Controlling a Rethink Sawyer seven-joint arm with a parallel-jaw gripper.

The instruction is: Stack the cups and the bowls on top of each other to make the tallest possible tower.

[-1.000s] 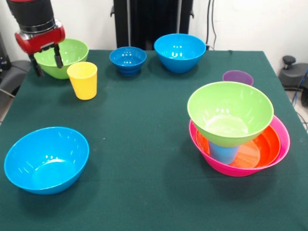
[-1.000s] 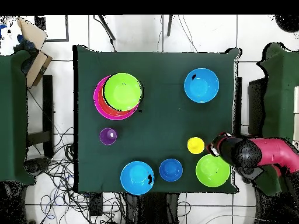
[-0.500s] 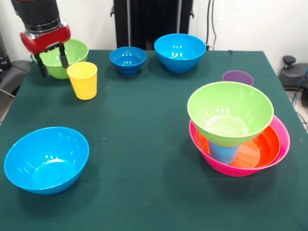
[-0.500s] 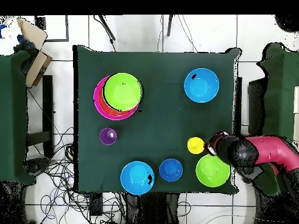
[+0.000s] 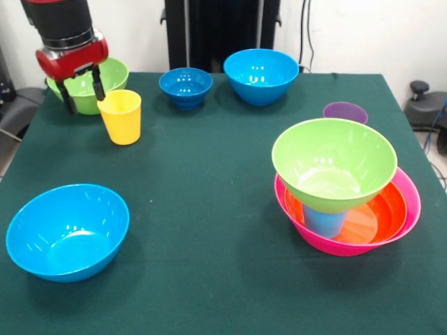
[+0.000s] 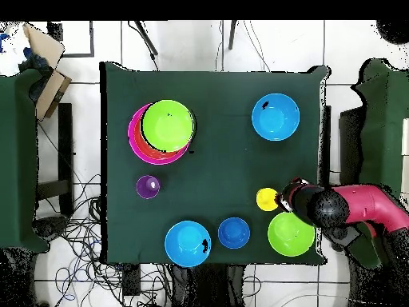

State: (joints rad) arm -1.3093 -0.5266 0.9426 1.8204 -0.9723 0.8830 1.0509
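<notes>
The tower (image 5: 347,195) stands at the right: a pink bowl (image 5: 408,209) holds an orange bowl (image 5: 377,216), a light blue cup (image 5: 325,222) and a lime green bowl (image 5: 334,162) on top; from overhead the tower (image 6: 162,130) shows at upper left. A yellow cup (image 5: 120,116) (image 6: 267,199) stands upright at the far left. My gripper (image 5: 82,88) (image 6: 285,197) hangs open just left of and above the yellow cup, in front of a second lime green bowl (image 5: 91,84) (image 6: 291,233). A purple cup (image 5: 345,112) (image 6: 148,187) stands beyond the tower.
A bright blue bowl (image 5: 68,231) (image 6: 275,117) sits near the front left. Another bright blue bowl (image 5: 260,75) (image 6: 188,243) and a small dark-blue footed bowl (image 5: 186,86) (image 6: 234,233) stand along the far edge of the green table (image 5: 209,174).
My gripper has moved rightward in the front view, from over the lime green bowl's left side to beside the yellow cup. The cups and bowls have stayed put.
</notes>
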